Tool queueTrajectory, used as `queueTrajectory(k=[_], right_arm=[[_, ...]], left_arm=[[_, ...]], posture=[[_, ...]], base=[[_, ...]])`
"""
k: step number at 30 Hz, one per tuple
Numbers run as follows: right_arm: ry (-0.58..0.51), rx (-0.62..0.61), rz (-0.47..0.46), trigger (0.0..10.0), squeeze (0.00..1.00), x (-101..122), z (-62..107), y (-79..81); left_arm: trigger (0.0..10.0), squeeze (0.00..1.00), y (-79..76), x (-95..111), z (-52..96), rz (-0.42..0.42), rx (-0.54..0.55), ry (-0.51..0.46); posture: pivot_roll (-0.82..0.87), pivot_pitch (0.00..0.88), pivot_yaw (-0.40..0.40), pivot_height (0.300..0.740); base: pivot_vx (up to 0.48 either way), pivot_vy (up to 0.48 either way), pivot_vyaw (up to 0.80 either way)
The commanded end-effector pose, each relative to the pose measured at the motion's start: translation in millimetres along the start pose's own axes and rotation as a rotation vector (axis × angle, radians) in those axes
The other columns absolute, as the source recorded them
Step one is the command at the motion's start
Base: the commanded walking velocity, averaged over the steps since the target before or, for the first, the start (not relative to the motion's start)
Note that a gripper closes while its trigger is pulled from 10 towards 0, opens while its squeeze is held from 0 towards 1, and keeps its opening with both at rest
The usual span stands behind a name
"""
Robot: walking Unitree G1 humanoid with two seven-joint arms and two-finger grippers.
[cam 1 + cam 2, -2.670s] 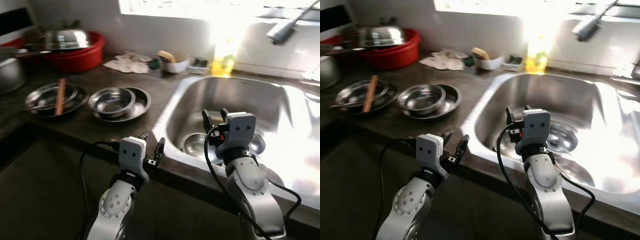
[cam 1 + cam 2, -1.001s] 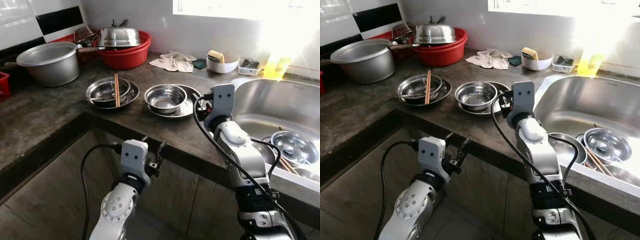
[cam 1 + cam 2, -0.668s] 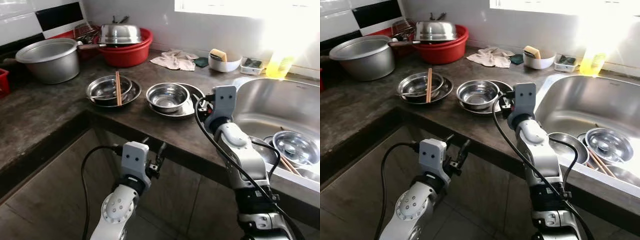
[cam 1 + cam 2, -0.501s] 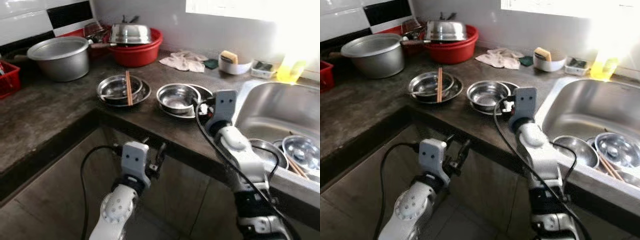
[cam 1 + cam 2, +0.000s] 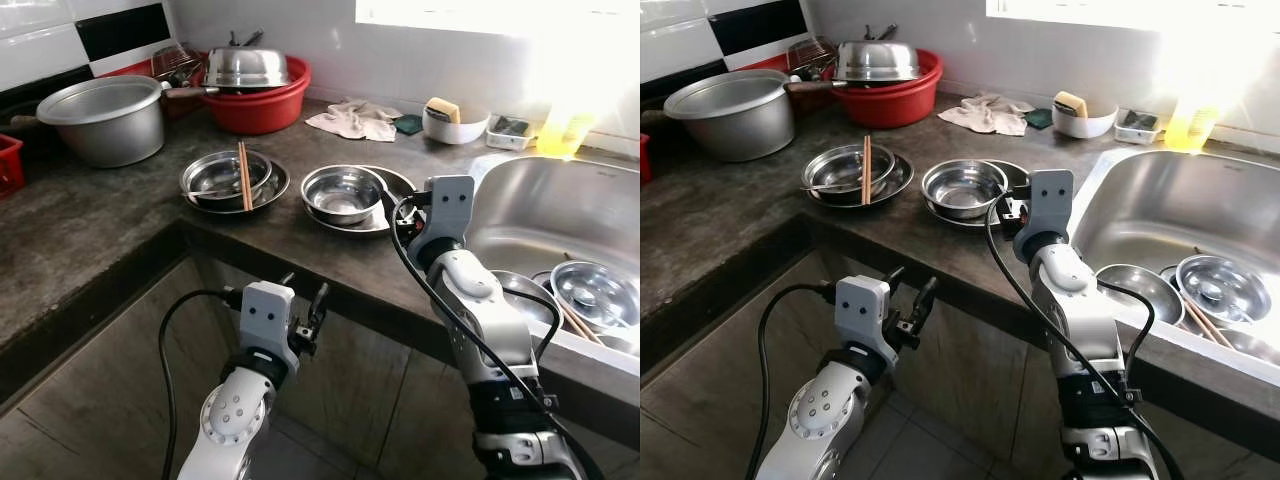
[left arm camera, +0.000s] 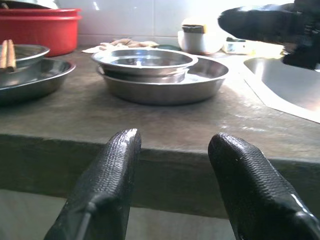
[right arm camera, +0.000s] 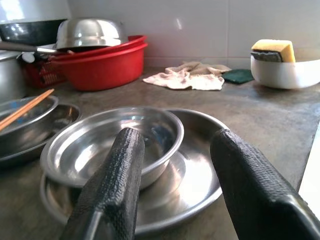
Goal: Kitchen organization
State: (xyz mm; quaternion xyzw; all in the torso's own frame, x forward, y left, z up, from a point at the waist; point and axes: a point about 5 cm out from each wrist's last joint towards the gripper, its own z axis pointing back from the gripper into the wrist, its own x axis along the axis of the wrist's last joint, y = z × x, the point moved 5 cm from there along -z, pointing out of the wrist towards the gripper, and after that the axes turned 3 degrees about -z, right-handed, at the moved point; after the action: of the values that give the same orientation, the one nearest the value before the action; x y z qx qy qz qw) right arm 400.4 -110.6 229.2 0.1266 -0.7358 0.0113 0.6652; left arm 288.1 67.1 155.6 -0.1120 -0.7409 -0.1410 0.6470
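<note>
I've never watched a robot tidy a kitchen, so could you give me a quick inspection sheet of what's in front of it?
Surface: dark counter, steel sink to the right.
Job's things: bowl on a plate; chopsticks across a second bowl; more bowls in the sink.
Clutter: red basin, big pot, rag, sponge dish.
Claws: right claw open, facing the bowl; left claw open, just in front of the counter edge.
Cables: black cable along the right arm.
Surroundings: tiled wall, bright window.

Window glare washes out the yellow bottle (image 5: 560, 130) far beyond the right fingers (image 7: 240, 185). The sink (image 5: 560, 215) runs off the frame edge.
</note>
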Motion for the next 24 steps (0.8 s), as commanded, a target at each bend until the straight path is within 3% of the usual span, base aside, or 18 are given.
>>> queueTrajectory(k=[1, 7, 14, 24], right_arm=[[0.017, 0.007, -0.020, 10.0, 0.00, 3.6, -9.0, 0.6], [0.073, 0.030, -0.014, 10.0, 0.00, 3.4, -28.2, 3.1], [0.172, 0.093, -0.072, 10.0, 0.00, -2.3, -51.8, 17.3], [0.203, 0.090, -0.092, 10.0, 0.00, -4.2, -62.8, 23.6]], left_arm=[[10.0, 0.00, -2.6, 2.6, 1.0, -0.003, -0.004, -0.001], [10.0, 0.00, -5.9, 0.1, 7.2, 0.005, -0.008, 0.011], [10.0, 0.00, -9.6, -0.4, 11.6, 0.011, -0.007, 0.019], [10.0, 0.00, -10.9, -2.5, 16.7, 0.013, -0.003, 0.034]], posture=[[0.06, 0.083, -0.008, 0.740], [0.07, 0.099, -0.023, 0.740], [0.08, 0.113, -0.042, 0.740], [0.09, 0.121, -0.051, 0.740]], base=[[0.000, 0.000, 0.00], [0.000, 0.000, 0.00], [0.000, 0.000, 0.00], [0.000, 0.000, 0.00]])
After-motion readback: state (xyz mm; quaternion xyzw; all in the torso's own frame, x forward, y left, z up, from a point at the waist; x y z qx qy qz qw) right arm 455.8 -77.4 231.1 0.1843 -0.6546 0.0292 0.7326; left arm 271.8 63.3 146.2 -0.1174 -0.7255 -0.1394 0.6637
